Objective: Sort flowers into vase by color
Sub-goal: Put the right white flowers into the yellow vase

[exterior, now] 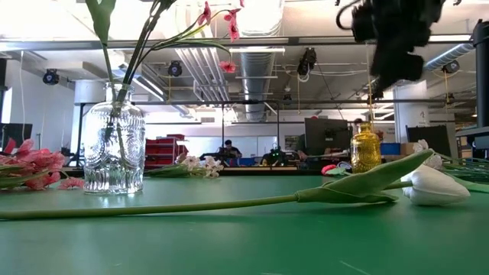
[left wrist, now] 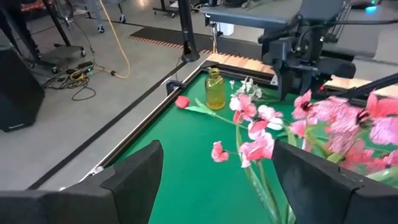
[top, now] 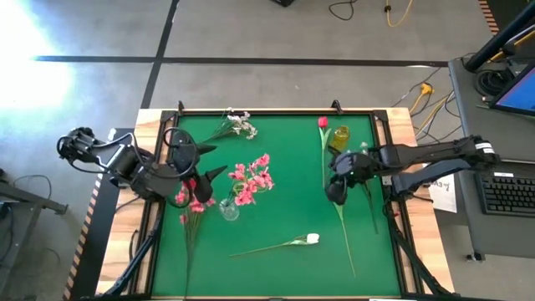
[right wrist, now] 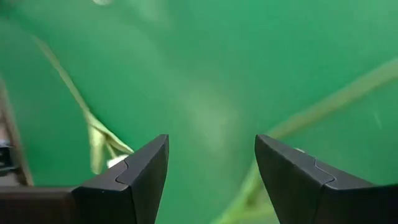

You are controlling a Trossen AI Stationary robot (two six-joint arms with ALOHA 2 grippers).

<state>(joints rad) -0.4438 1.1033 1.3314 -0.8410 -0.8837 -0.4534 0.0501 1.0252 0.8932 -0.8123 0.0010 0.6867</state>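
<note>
A clear glass vase (top: 228, 209) holds pink blossom sprays (top: 253, 180). My left gripper (top: 209, 163) stands open just left of them, nothing between its fingers (left wrist: 134, 177). More pink flowers (top: 192, 201) lie flat beside the vase. A red tulip (top: 323, 123) lies next to a yellow vase (top: 340, 135). A white tulip (top: 312, 239) lies near the front and a white blossom spray (top: 240, 125) at the back. My right gripper (top: 337, 192) hangs open above the table, pointing down over a long green stem (top: 344, 234).
The green mat has a wooden border (top: 150, 167) all round. Another thin stem (top: 369, 201) lies right of my right gripper. The mat between the clear vase and the right gripper is bare. A laptop and keyboard (top: 506, 188) sit off the table's right side.
</note>
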